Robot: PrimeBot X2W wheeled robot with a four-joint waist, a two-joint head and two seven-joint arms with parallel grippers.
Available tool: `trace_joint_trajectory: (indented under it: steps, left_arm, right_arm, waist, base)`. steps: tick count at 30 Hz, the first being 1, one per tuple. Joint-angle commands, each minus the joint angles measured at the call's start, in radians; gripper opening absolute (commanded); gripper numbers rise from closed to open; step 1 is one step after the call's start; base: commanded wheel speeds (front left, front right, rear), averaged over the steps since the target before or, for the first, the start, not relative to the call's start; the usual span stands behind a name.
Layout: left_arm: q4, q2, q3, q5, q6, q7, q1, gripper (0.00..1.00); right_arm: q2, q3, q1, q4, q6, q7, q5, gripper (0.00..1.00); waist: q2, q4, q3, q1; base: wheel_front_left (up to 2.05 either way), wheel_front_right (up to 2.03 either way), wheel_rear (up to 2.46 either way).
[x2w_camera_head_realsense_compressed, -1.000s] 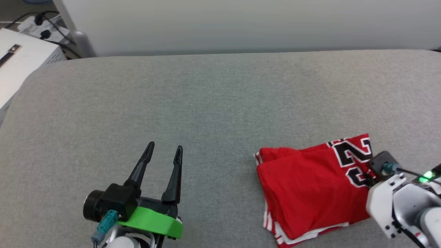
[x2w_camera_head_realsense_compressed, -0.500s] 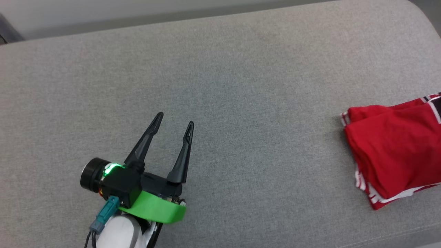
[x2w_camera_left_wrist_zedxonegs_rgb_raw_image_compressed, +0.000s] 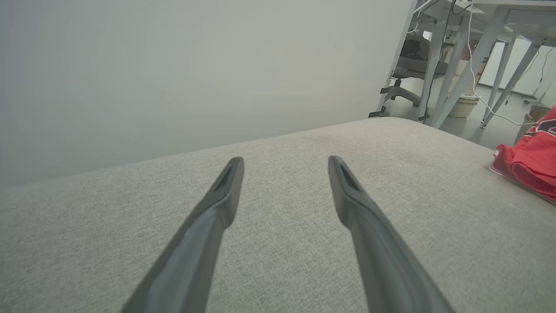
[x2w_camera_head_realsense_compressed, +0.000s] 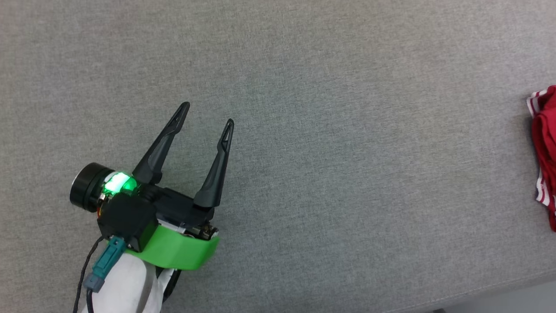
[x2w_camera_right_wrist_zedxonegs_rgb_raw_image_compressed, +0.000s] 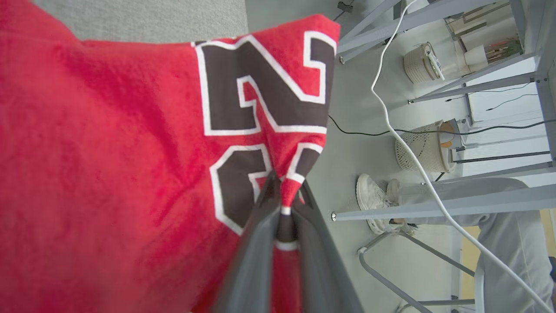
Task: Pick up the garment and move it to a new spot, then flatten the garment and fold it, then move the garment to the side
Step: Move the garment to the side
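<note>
Since one second ago my head camera has turned and dipped, so the whole picture has shifted. The shirt was then well inside the frame and now shows just at the right border.

On the left, my left gripper (x2w_camera_head_realsense_compressed: 207,114) hovers over the grey cushion (x2w_camera_head_realsense_compressed: 330,130). Its two fingers are wide apart and nothing is between them. It is well apart from the shirt (x2w_camera_head_realsense_compressed: 545,143), which lies folded at the right side of the cushion with its striped trim showing. My right gripper (x2w_camera_right_wrist_zedxonegs_rgb_raw_image_compressed: 288,179) is pressed together on the side edge of the shirt, just by the dark number.

I judge that the folding is done and that the step in hand is to carry the shirt to the side. To do it well I should keep the pinch firm and pull low and slowly, so that the layers do not slide open. I should also stop in good time, because beyond the pinched edge I see the floor (x2w_camera_right_wrist_zedxonegs_rgb_raw_image_compressed: 347,143), and the edge of the cushion seems close. I hold one spot on the side edge, so the stack may trail or unfold. The left gripper is better kept out of the way.
</note>
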Motion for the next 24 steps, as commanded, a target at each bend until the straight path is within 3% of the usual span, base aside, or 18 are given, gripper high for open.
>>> trace_joint_trajectory:
  steps: [1,9,11,12,19,24]
  left_arm:
    - [-0.009,0.012,0.003,0.006,-0.003,-0.006,-0.019,1.00]
    - [-0.011,0.018,-0.001,0.008,-0.003,-0.006,-0.042,1.00]
    - [-0.004,0.011,-0.003,0.006,-0.003,-0.006,-0.042,1.00]
    - [0.002,0.007,-0.004,0.005,-0.003,-0.006,-0.042,1.00]
    - [0.035,-0.032,-0.004,-0.001,-0.003,-0.006,-0.035,1.00]
    - [0.071,-0.073,0.014,-0.011,-0.003,-0.006,-0.007,1.00]
  right_arm:
    - [0.008,-0.018,-0.032,0.018,-0.001,-0.018,-0.012,0.00]
    - [0.041,-0.087,-0.128,0.168,-0.001,-0.079,-0.049,0.01]
    - [0.044,-0.096,-0.143,0.200,-0.001,-0.093,-0.061,0.44]
    - [0.048,-0.106,-0.151,0.217,-0.001,-0.105,-0.065,1.00]
    - [0.049,-0.094,-0.181,0.267,-0.001,-0.184,-0.108,1.00]
    - [0.068,-0.016,-0.198,0.205,-0.001,-0.245,-0.061,1.00]
  waist:
    - [0.0107,0.016,0.067,-0.0001]
    - [0.0107,0.041,0.094,-0.0001]
    - [0.0107,0.046,0.084,-0.0001]
    - [0.0107,0.048,0.075,-0.0001]
    - [0.0107,0.064,-0.019,-0.0001]
    - [0.0107,0.089,-0.129,-0.0001]
  base:
    - [0.00,0.00,0.00]
    - [0.00,0.00,0.00]
    - [0.00,0.00,0.00]
    - [0.00,0.00,0.00]
    - [0.00,0.00,0.00]
    - [0.00,0.00,0.00]
